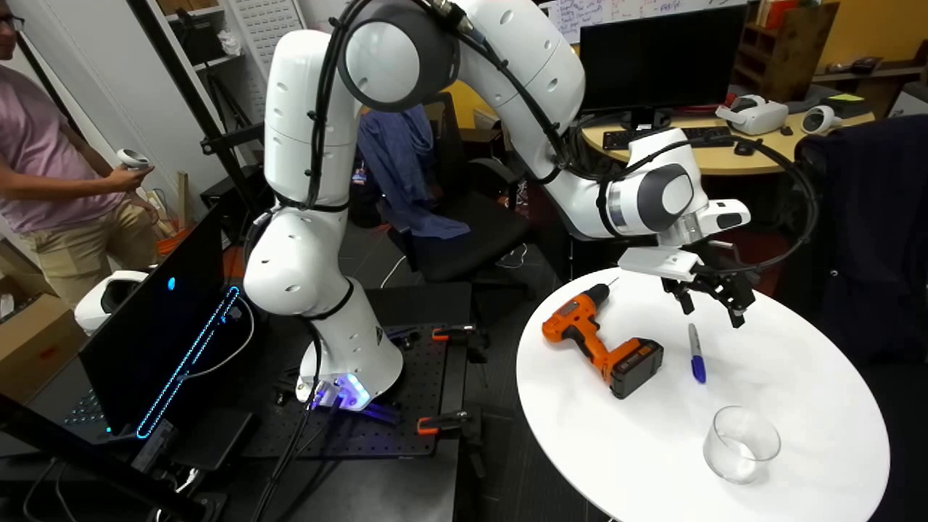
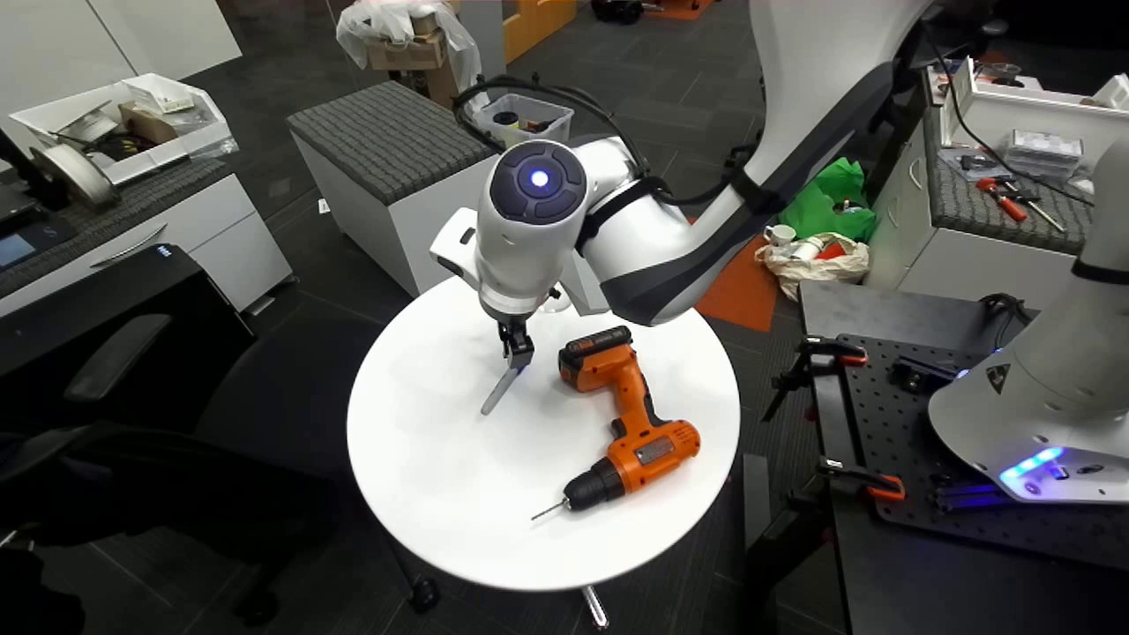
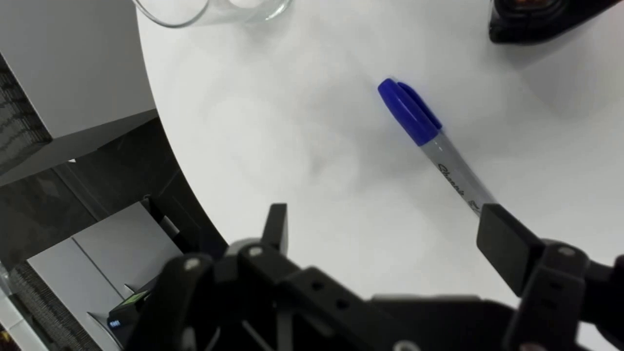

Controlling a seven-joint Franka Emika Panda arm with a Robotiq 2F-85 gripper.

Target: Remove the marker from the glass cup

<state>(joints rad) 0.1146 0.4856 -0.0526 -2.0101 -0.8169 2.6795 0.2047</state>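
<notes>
The marker [image 3: 431, 138] lies on the white tabletop [image 1: 616, 435], outside the glass cup [image 1: 741, 444], its blue-capped end pointing to eleven o'clock in the wrist view. There the pincer [image 3: 384, 222] stands wide, one tip hiding the marker's tail. In an exterior view the orange-and-black drill [image 1: 596, 349] is the nearest bulk, lying at the marker's nine o'clock, while the cup stands upright at five. Beyond the tabletop, a monitor [image 1: 660, 65] sits at twelve and a person [image 1: 58, 167] holding a controller [image 1: 133, 158] at ten.
</notes>
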